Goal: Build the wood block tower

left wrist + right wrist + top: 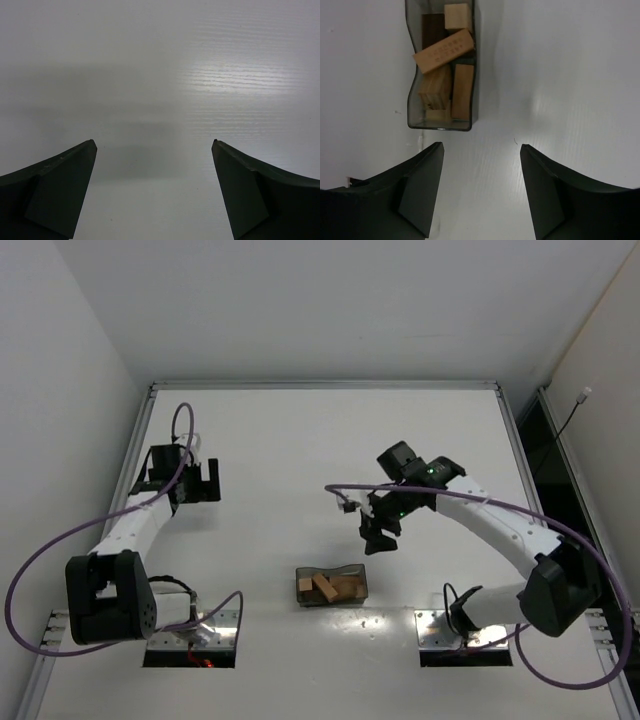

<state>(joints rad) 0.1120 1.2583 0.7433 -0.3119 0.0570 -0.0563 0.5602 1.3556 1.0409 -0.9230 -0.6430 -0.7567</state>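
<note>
No stacked tower shows. Several small wooden blocks (328,587), light tan with one dark brown piece (432,26), lie loose in a translucent grey plastic container (358,580) near the table's front middle. In the right wrist view the container (440,124) lies ahead and left of my fingers, with a tan block (443,51) slanted on top. My right gripper (378,536) (481,147) is open and empty, hovering just behind and right of the container. My left gripper (205,480) (154,142) is open and empty over bare table at the far left.
The white table (300,440) has a raised metal rim on its left, back and right edges. Purple cables loop from both arms. The arm bases sit at the near edge, either side of the container.
</note>
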